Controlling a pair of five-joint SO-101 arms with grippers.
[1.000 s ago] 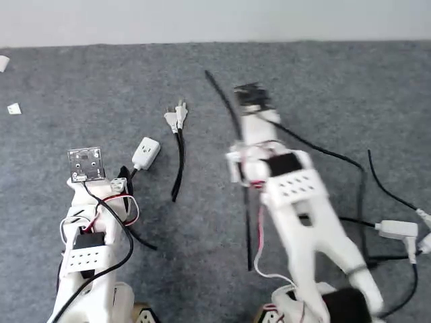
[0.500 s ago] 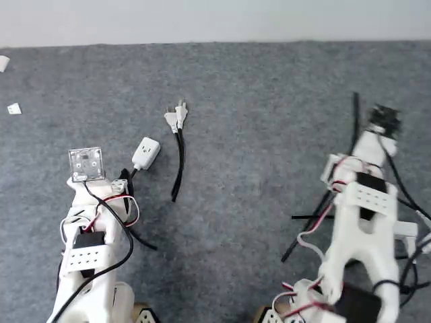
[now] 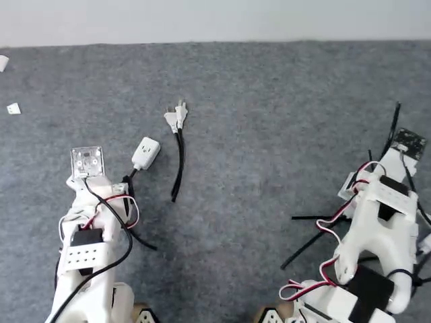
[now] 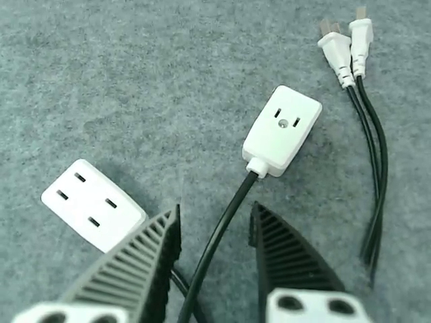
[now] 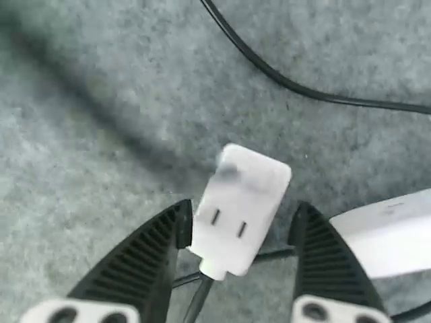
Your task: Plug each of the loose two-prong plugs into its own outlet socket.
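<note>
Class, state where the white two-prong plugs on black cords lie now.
High view: the white two-prong plugs lie side by side on the grey carpet, left of centre, just beyond the white single outlet socket, apart from it.

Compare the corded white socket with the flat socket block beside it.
The corded socket shows two slots and a round hole; the socket block shows four slots. A black cord leaves the corded socket; the left gripper partly covers the socket block. Both are white, face up.

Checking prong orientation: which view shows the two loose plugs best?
Left wrist view: both plugs appear large, with their prongs distinct. The high view has the plugs small and far off. The right wrist view faces an outlet socket instead.
</note>
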